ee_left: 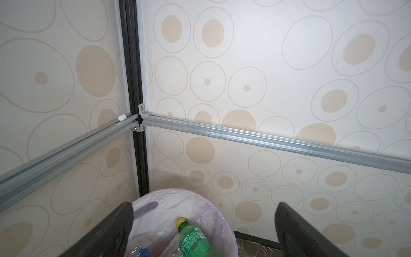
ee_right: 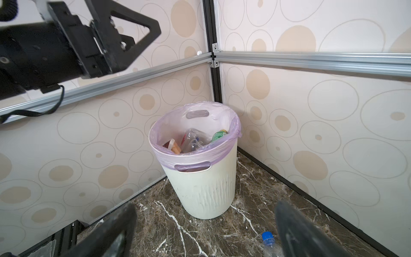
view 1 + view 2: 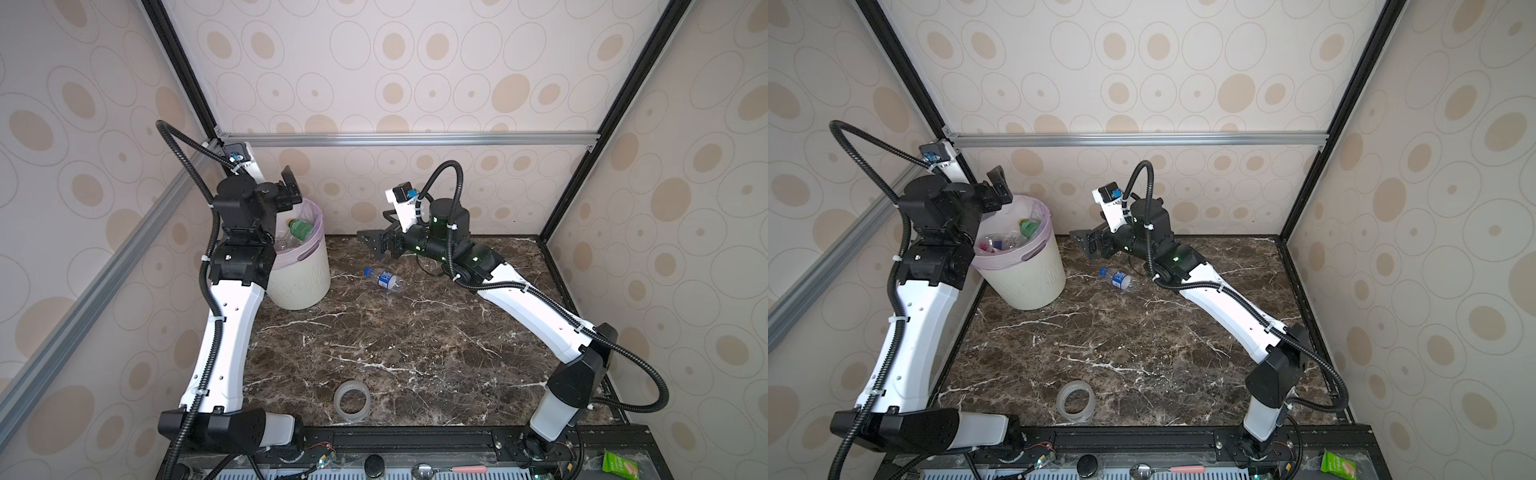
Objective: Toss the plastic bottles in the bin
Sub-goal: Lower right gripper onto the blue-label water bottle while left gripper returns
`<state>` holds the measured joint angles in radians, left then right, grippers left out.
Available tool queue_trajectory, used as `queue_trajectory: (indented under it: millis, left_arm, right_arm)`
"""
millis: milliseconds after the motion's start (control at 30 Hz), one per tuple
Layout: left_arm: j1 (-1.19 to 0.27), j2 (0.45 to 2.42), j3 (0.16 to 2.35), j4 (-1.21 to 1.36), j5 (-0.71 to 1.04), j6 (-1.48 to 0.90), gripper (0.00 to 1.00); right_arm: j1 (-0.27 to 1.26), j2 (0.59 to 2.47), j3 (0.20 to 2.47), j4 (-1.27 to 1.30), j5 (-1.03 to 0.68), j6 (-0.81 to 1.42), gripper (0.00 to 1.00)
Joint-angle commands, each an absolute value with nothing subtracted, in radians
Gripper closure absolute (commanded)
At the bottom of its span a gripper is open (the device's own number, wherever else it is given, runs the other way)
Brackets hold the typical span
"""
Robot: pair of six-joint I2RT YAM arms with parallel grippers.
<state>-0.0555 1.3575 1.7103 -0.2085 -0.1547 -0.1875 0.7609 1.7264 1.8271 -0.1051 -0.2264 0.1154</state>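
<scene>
— What's around you?
— One table (image 3: pixel 415 353). One bin (image 3: pixel 307 286) in its far-left corner, with bottles (image 2: pixel 193 142) inside, too jumbled to count. Your two end effectors are spread wide and empty: the left end effector (image 1: pixel 204 207) over the bin, the right end effector (image 3: pixel 374 241) near the middle.
— Anything in your way?
— One tape ring (image 3: pixel 351 401), well apart. One blue-capped bottle (image 3: pixel 384 279) lies beside the bin.

Middle lay open, far-left corner was blocked
The bin (image 3: pixel 303 286) stood in the corner beside both walls; one bottle (image 3: pixel 385 279) and a tape ring (image 3: pixel 340 403) lay well apart on the tabletop (image 3: pixel 415 353).
</scene>
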Motion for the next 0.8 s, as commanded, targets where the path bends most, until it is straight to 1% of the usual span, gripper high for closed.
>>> queue_trajectory:
  millis: [0,133,267,333,500,567,767]
  left_arm:
    - [-0.058,1.365,1.679,-0.209,-0.116,-0.219,0.01]
    - [-0.061,1.357,1.653,-0.202,-0.080,-0.250,0.01]
    - [-0.078,1.358,1.635,-0.201,0.014,-0.315,0.01]
    - [-0.108,1.362,1.609,-0.189,0.058,-0.362,0.01]
    - [-0.210,1.385,1.528,-0.170,0.120,-0.475,0.01]
    - [-0.243,1.398,1.497,-0.143,0.172,-0.516,0.01]
    - [-0.357,1.453,1.374,-0.032,0.251,-0.633,0.01]
  right_arm:
    - [0.765,1.727,1.812,-0.095,-0.215,0.124,0.00]
    - [0.764,1.726,1.810,-0.102,-0.207,0.126,0.00]
    - [0.752,1.733,1.803,-0.120,-0.197,0.131,0.00]
    - [0.728,1.741,1.785,-0.130,-0.209,0.156,0.00]
    - [0.615,1.733,1.631,-0.068,-0.235,0.243,0.00]
    - [0.579,1.735,1.576,-0.069,-0.231,0.241,0.00]
    - [0.500,1.779,1.456,-0.084,-0.229,0.231,0.00]
